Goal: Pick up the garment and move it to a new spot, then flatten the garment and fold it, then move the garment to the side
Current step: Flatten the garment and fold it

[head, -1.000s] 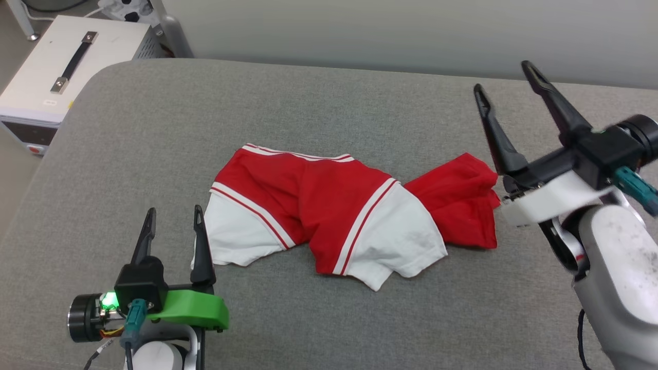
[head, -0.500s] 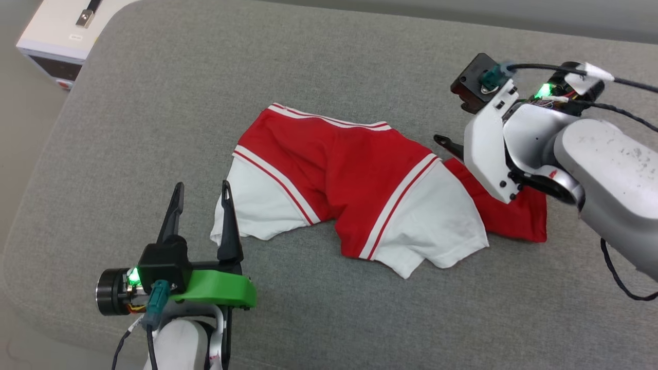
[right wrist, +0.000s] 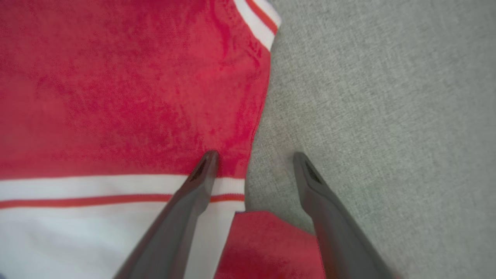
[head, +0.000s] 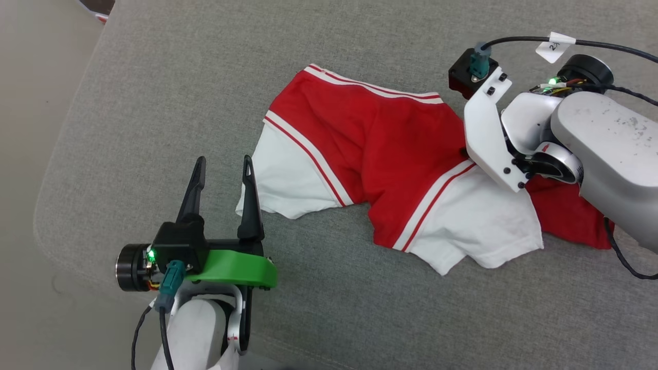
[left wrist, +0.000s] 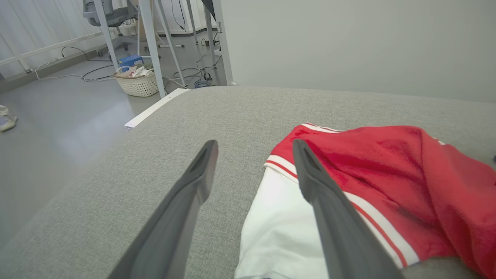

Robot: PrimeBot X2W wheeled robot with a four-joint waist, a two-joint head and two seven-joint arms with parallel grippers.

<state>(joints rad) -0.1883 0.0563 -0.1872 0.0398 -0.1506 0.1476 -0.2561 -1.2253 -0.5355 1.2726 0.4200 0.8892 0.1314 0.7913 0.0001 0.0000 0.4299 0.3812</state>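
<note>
R tool [right wrist: 255, 154]: jaws wide, pointing down at shirt [head: 390, 139]; nothing gripped.
R fingers [right wrist: 186, 205]: one over red cloth by the striped trim, other over bare surface [head: 205, 77]; shirt's edge runs between them. Contact w/ cloth: can't tell.
R arm [head: 601, 133]: pale forearm comes in from surface's right side, above shirt's right part (head view).
L tool [head: 224, 159]: jaws wide, empty, pointing toward far edge; sits by near-left corner of surface.
L fingers [head: 250, 200]: right one just beside hem of white sleeve [head: 293, 174]; left one over bare surface.
Shirt: crumpled, lying mid-surface, well in from left edge. Red body bunched, striped-trim edge toward far side, both sleeves toward near edge.
2nd sleeve [head: 478, 226]: white, just beside R arm; a red fold sticks out past it, partly under the arm.
Surface: gray woven cover, rounded corner.
Beyond left edge (L wrist view): gray floor [left wrist: 58, 128], basket [left wrist: 137, 85] by metal legs [left wrist: 153, 50], pale wall [left wrist: 348, 46] behind far edge.
</note>
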